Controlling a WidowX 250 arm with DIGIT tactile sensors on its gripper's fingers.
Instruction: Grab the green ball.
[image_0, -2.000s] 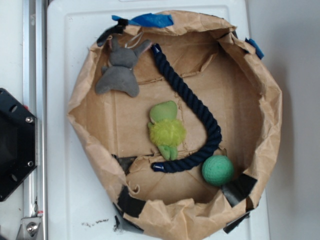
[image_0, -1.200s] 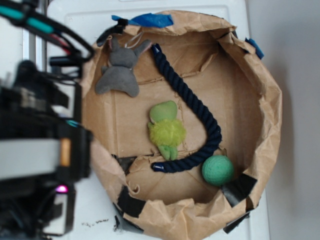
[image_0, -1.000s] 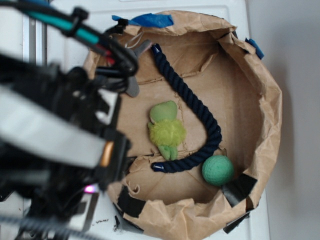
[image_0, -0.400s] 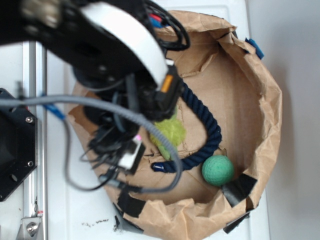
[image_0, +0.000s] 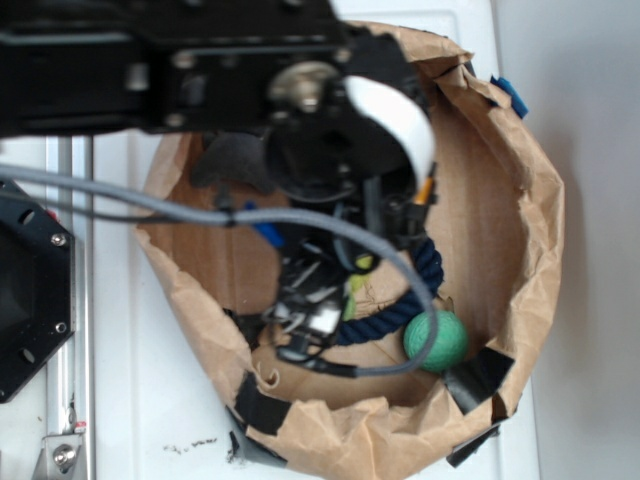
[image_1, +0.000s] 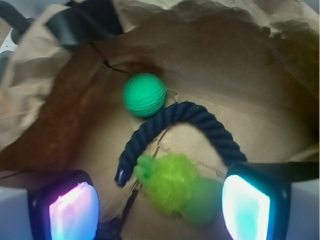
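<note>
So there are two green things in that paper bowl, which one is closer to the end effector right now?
The fuzzy yellow-green plush toy. It lies low in the wrist view between the end effector's glowing fingertips, while the smooth teal-green ball sits farther off, beyond the dark rope.

Overhead: your arm spans paper basin, blocking its left and centre. Grey cable loops down across green ball at lower right. Rope touches ball's left side. Grey plush barely shows under arm.
</note>
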